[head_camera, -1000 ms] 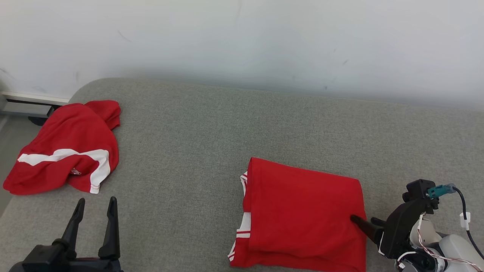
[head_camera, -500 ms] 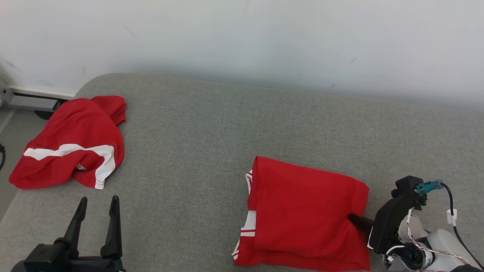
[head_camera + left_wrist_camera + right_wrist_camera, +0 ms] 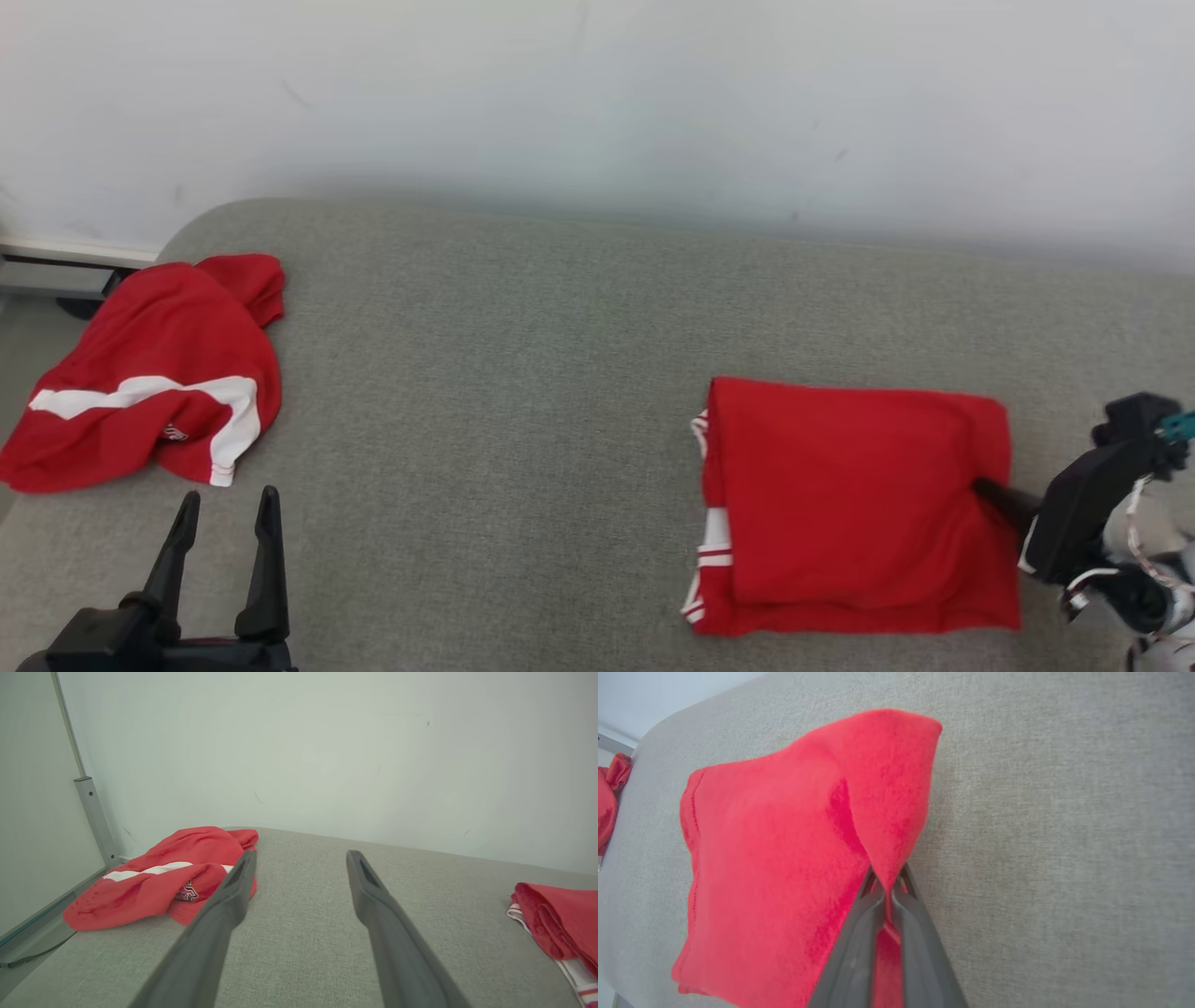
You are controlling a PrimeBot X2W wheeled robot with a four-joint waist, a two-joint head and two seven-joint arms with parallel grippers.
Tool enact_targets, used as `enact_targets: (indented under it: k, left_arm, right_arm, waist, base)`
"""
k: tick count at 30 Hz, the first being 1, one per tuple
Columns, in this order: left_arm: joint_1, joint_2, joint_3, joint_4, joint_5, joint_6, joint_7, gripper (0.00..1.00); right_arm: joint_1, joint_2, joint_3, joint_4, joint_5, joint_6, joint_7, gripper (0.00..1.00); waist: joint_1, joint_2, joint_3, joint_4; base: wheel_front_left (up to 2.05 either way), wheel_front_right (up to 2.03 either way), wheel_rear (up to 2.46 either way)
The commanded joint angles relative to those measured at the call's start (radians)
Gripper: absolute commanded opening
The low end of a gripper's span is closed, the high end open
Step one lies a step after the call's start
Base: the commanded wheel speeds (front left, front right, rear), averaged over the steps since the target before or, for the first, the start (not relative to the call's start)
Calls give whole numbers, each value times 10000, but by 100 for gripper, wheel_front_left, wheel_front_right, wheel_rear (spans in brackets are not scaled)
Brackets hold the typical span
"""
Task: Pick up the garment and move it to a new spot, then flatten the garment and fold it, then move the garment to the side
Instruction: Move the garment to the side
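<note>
Right gripper (image 3: 980, 484) pinches the right-hand edge of the folded red garment (image 3: 859, 495), its two dark fingers pressed together on a ridge of cloth. In the right wrist view we see the fabric drawn up into a peak where that gripper (image 3: 886, 878) bites, with red cloth showing in the thin slit between the fingers.

We find the garment lying on the grey upholstered surface (image 3: 513, 373), in its near right part. It spreads away from the gripper toward the robot's left as a rough rectangle of several layers. White stripes (image 3: 717, 534) edge the lower layers along the side farthest from the grip.

Left gripper (image 3: 227, 504) hovers at the lower left of the head view, well apart from the folded piece. Its fingers are spread wide with nothing between them. In its own wrist view we see them pointing across bare grey fabric toward the white wall (image 3: 327, 756), with one end of the folded garment at the far right.

We note a crumpled red garment (image 3: 149, 373) with a white band, heaped at the far left corner of the surface. We make out a small white emblem (image 3: 187, 890) on it, too small for us to read.
</note>
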Motion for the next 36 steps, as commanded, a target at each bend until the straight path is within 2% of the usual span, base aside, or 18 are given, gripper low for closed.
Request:
enact_targets:
  k: [1, 18, 36]
  left_arm:
    - [39, 74, 34, -19, 57, 12, -57, 100]
    - [-525, 382, -90, -63, 109, -23, 19, 100]
    - [-796, 645, -176, -391, 90, 91, 168, 100]
  right_arm:
    - [-210, -277, -104, -17, 133, -5, 25, 0]
    - [-2304, -2703, -30, 1471, -432, -5, 530, 0]
    - [-4299, -4200, 743, 2894, -1254, -6, 286, 0]
  waist:
    - [0, 0, -1, -172]
    - [0, 0, 632, -614]
    - [0, 0, 1432, -538]
  base:
    - [0, 0, 0]
    - [0, 0, 0]
    - [0, 0, 0]
